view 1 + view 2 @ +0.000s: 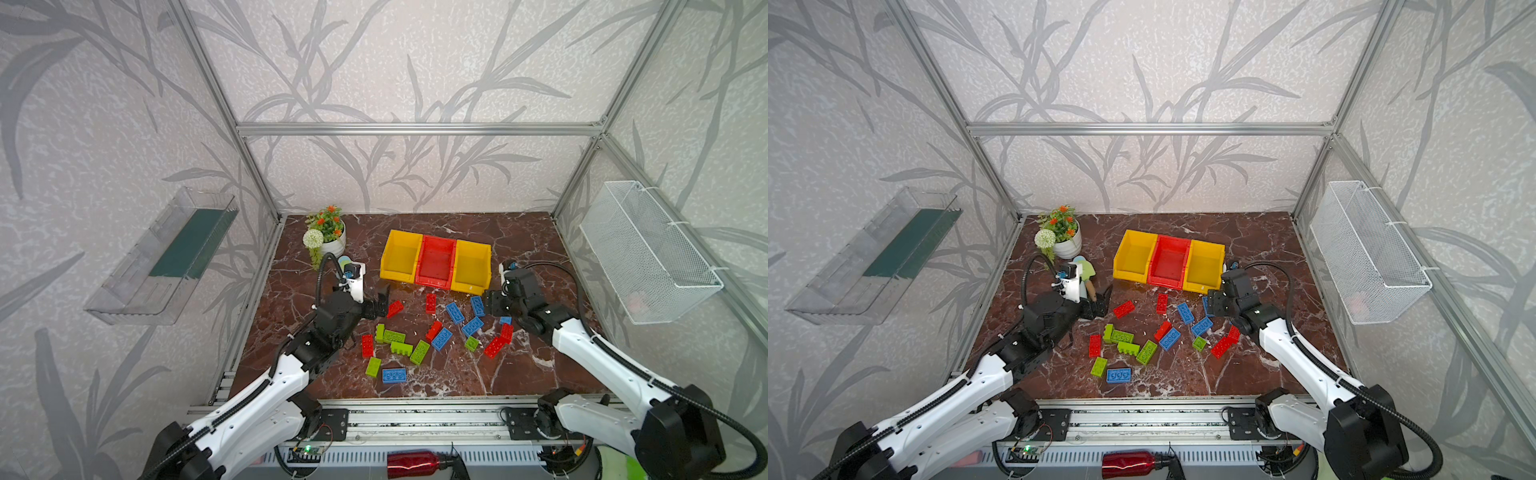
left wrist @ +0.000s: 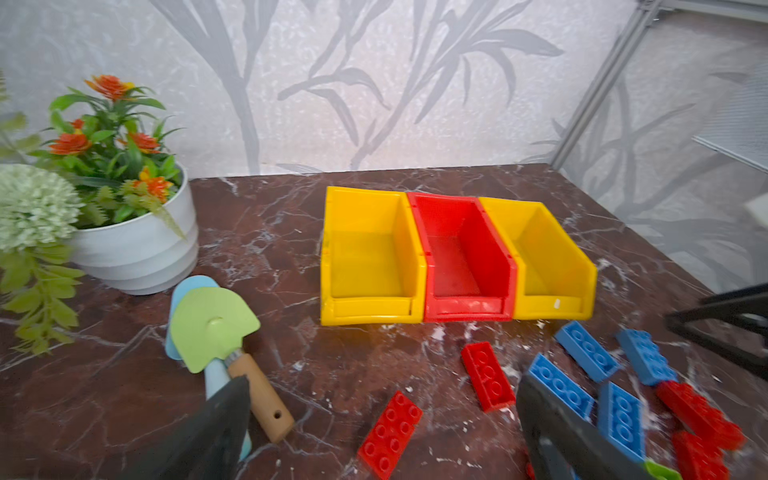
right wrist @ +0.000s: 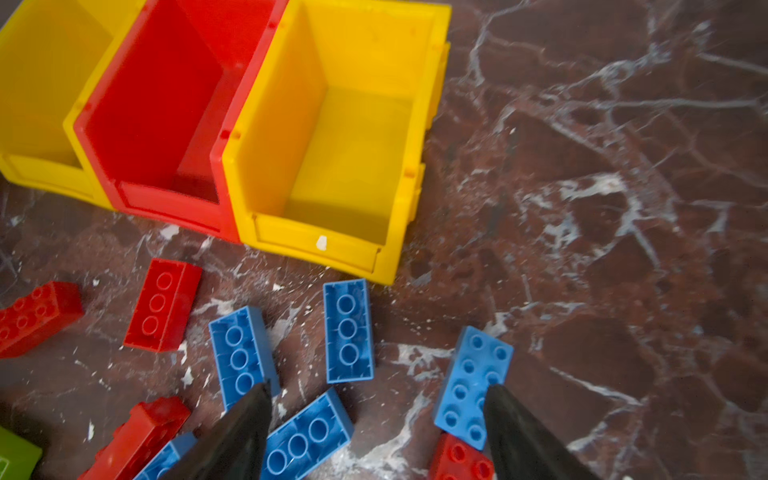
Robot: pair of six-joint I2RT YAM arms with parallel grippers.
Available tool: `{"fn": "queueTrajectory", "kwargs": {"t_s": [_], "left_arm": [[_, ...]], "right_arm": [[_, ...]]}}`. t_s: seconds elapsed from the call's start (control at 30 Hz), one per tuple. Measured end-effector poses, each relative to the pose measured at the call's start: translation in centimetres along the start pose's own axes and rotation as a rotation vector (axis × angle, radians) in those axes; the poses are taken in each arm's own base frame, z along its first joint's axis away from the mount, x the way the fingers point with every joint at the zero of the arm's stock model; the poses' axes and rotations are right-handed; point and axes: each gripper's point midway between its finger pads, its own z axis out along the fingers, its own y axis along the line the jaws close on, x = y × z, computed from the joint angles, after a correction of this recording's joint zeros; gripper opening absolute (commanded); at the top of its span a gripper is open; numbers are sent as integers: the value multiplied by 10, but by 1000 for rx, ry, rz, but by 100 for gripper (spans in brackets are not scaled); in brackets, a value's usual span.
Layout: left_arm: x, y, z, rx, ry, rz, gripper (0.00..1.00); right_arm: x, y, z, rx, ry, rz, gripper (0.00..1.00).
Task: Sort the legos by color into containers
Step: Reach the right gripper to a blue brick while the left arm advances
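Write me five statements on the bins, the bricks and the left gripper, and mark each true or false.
1. All three bins are empty. True.
2. The red bin stands at one end of the row. False: it is the middle one of the three.
3. The left gripper grips a red brick. False: its jaws stand wide open and hold nothing; the nearest red brick lies on the table.
4. A green trowel lies beside the potted plant. True.
5. Every brick on the table is red or blue. False: several lime green bricks lie there too.
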Motion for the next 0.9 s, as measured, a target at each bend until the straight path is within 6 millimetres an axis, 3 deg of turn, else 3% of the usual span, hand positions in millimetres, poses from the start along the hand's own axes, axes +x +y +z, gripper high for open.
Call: {"fn": "queueTrajectory", "kwargs": {"t_s": [0.2,0.47,0.7,0.9], "left_arm": [[16,-8,-12,38,34,-1,99],[40,-6,-5,26,114,13,99],[60,-8,14,15,211,39,99],[50,-13,22,18,204,58,99]], "right_arm": [[24,11,26,-21,106,-5,69],[44,13,55,1,207,-9,65],[29,18,79,23,227,-8,65],[7,15,98,40,226,17,65]]}}
